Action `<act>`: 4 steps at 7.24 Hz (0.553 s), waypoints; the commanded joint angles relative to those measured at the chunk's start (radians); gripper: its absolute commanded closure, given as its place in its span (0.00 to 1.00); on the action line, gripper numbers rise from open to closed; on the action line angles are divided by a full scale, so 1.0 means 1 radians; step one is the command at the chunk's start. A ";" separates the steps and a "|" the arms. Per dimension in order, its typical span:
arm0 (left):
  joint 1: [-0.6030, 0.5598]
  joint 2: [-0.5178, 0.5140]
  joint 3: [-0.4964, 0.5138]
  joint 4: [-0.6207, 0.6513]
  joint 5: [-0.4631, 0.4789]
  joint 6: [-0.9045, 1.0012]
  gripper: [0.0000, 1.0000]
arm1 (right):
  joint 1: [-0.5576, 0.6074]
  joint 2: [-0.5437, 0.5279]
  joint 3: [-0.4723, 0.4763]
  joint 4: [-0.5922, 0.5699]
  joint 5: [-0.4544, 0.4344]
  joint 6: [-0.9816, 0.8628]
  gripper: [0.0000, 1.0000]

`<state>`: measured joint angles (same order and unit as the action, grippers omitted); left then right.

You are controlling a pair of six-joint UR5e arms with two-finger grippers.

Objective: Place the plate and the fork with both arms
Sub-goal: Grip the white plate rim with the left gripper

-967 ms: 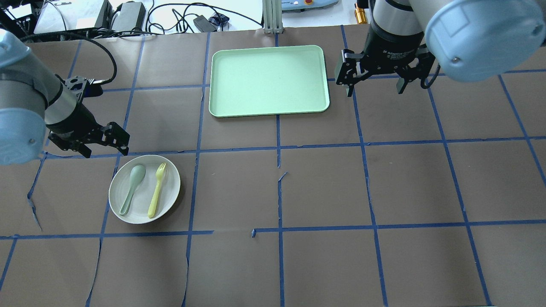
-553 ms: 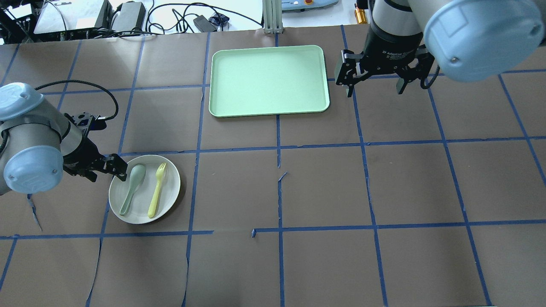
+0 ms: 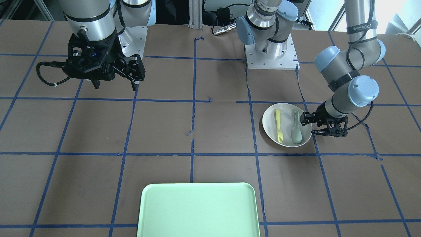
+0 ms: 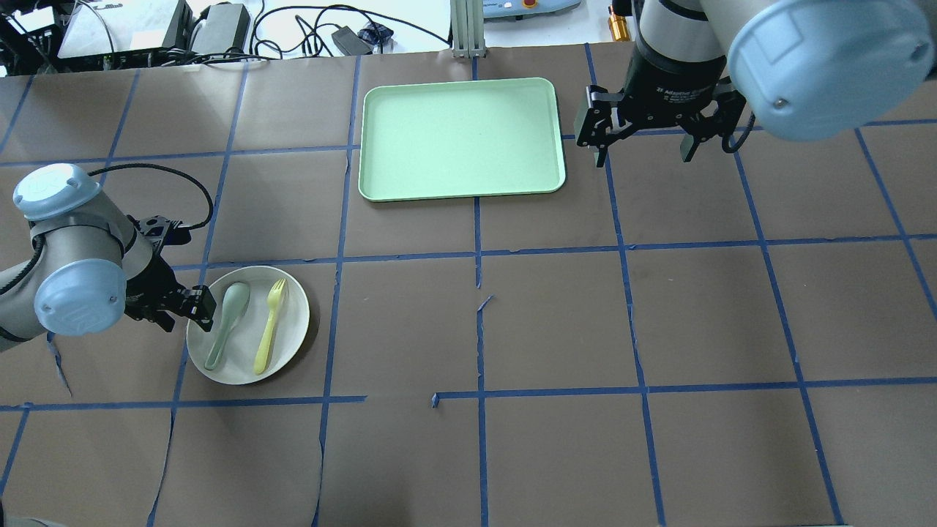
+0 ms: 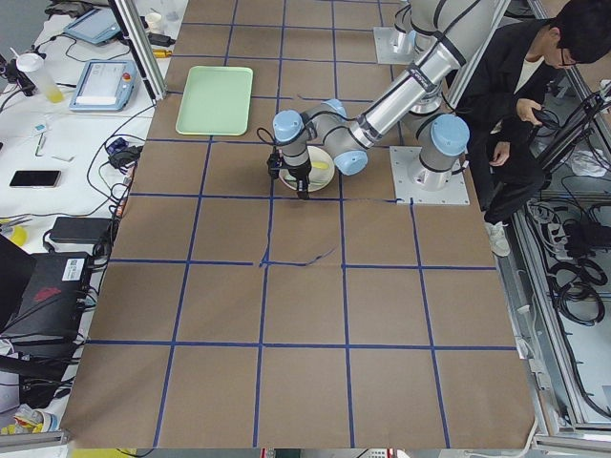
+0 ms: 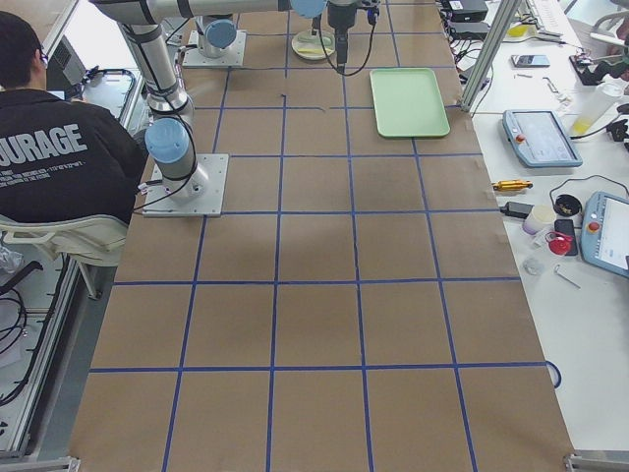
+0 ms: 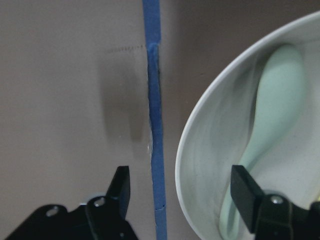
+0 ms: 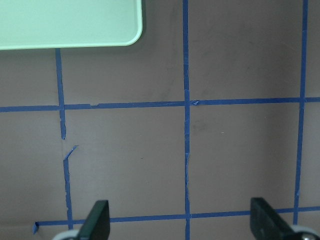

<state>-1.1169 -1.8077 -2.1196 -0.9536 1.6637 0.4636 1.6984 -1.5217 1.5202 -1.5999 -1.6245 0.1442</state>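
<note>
The off-white plate (image 4: 291, 322) lies at the table's left, with the yellow fork (image 4: 269, 327) and a grey-green spoon (image 4: 227, 311) on it. My left gripper (image 4: 183, 311) is low and open, its jaws astride the plate's left rim. In the left wrist view the gripper (image 7: 182, 187) has the plate's rim (image 7: 181, 160) between its fingers, one finger over the spoon (image 7: 272, 125). The front view shows the same at the plate (image 3: 286, 122), fork (image 3: 278, 126) and left gripper (image 3: 313, 125). My right gripper (image 4: 642, 146) hangs open and empty, high beside the tray.
The mint-green tray (image 4: 461, 135) lies at the far middle of the table, empty, and shows in the front view (image 3: 197, 210) and in a corner of the right wrist view (image 8: 65, 22). Cables and equipment lie beyond the far edge. A person (image 5: 516, 105) sits beside the robot's base.
My left arm has come down and toward the plate, and its open gripper now sits at the plate's left rim. The right arm, plate, fork and spoon have not moved.
</note>
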 commanded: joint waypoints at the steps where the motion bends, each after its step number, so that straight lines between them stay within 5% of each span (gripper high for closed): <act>1: 0.000 -0.007 0.000 0.001 -0.001 0.001 0.84 | 0.001 0.000 0.000 0.000 0.000 0.000 0.00; 2: 0.000 -0.010 0.000 0.000 -0.002 0.004 0.97 | 0.001 0.000 0.000 0.000 0.000 0.000 0.00; 4: -0.001 -0.010 0.009 -0.013 -0.007 0.035 1.00 | 0.001 0.000 0.000 0.000 0.000 0.000 0.00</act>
<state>-1.1169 -1.8177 -2.1144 -0.9603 1.6597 0.4776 1.6995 -1.5217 1.5202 -1.5999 -1.6245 0.1442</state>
